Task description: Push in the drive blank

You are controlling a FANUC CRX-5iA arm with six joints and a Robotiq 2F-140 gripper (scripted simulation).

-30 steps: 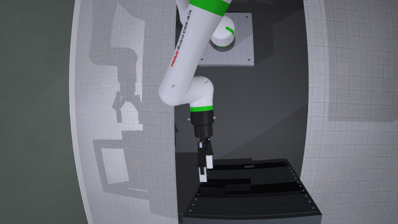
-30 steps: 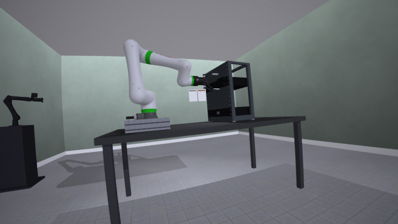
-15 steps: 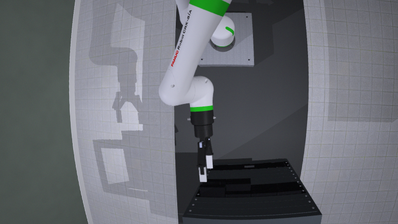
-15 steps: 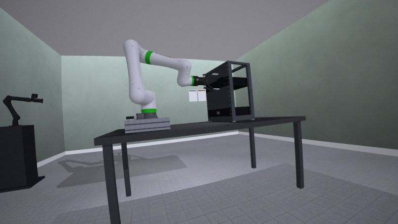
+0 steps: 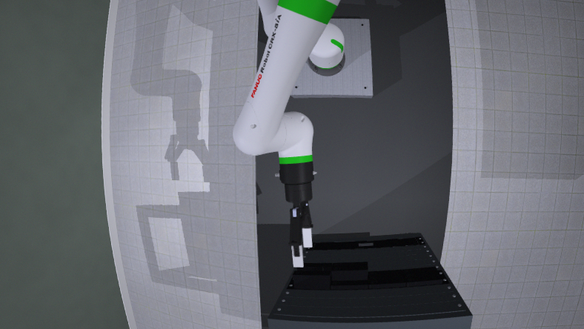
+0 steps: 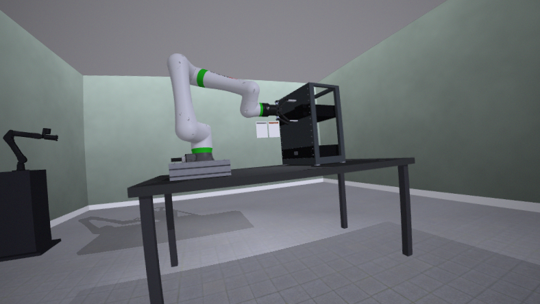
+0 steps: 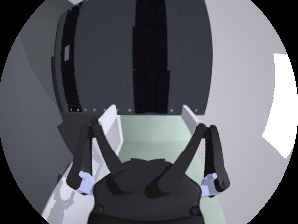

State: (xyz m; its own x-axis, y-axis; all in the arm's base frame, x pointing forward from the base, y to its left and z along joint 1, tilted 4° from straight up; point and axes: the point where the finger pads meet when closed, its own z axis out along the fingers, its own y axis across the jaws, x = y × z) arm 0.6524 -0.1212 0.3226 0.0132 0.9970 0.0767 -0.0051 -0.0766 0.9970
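The black open-frame rack (image 6: pixel 311 124) stands on the right part of the dark table (image 6: pixel 264 173). In the overhead view it (image 5: pixel 367 278) lies at the bottom, and several dark blanks (image 5: pixel 330 274) show stepped at different depths. My gripper (image 6: pixel 283 111) is open and empty, close to the rack's front face at about upper-row height. From above it (image 5: pixel 300 244) is near the rack's left front corner. In the wrist view the spread fingers frame the rack's dark front (image 7: pixel 136 50), which has a darker band (image 7: pixel 153 50). I cannot pick out the bottom-row blank.
The arm's grey base plate (image 6: pixel 199 170) sits on the left part of the table. Two white sheets (image 6: pixel 267 129) hang on the back wall behind the rack. A small black arm on a pedestal (image 6: pixel 22 188) stands on the floor far left.
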